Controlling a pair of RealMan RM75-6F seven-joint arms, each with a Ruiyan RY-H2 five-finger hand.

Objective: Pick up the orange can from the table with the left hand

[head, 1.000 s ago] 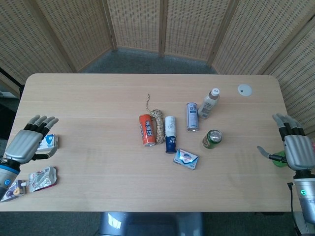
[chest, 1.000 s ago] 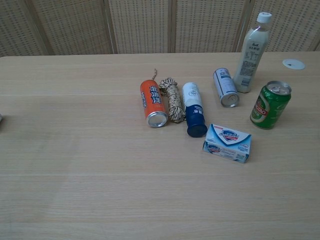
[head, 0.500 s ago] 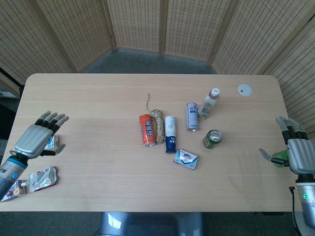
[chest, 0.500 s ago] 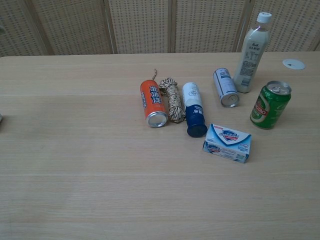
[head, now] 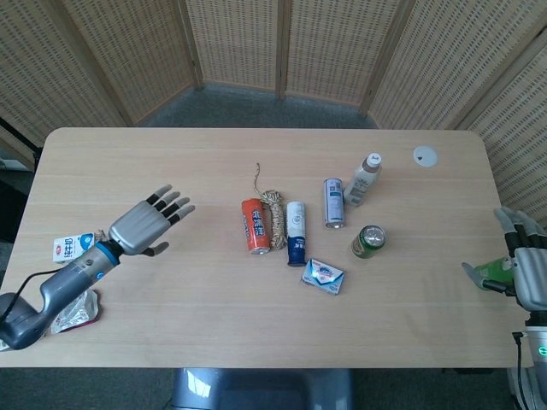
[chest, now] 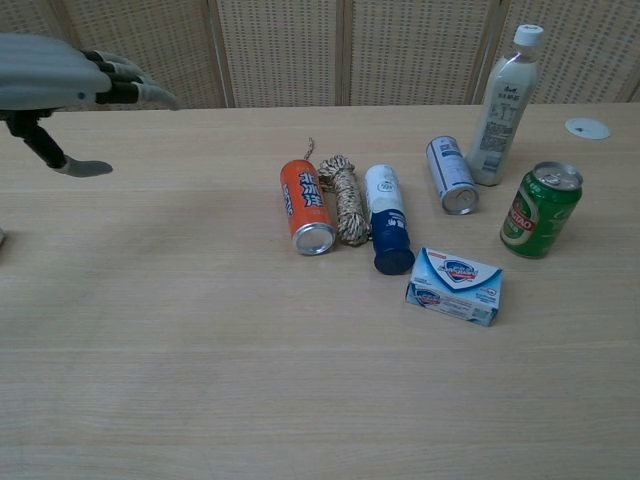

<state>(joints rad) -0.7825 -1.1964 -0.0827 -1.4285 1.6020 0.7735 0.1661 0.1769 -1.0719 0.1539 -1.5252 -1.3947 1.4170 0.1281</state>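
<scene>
Pale wooden table (head: 171, 316), woven rattan screen (head: 282, 43) behind, grey floor (head: 248, 107)

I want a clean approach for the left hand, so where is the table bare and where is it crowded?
Bare wood lies between the left hand and the orange can, and along the front edge except at its left end. It is crowded on the can's far side: the rope coil lies against it, then the blue-capped bottle.
</scene>
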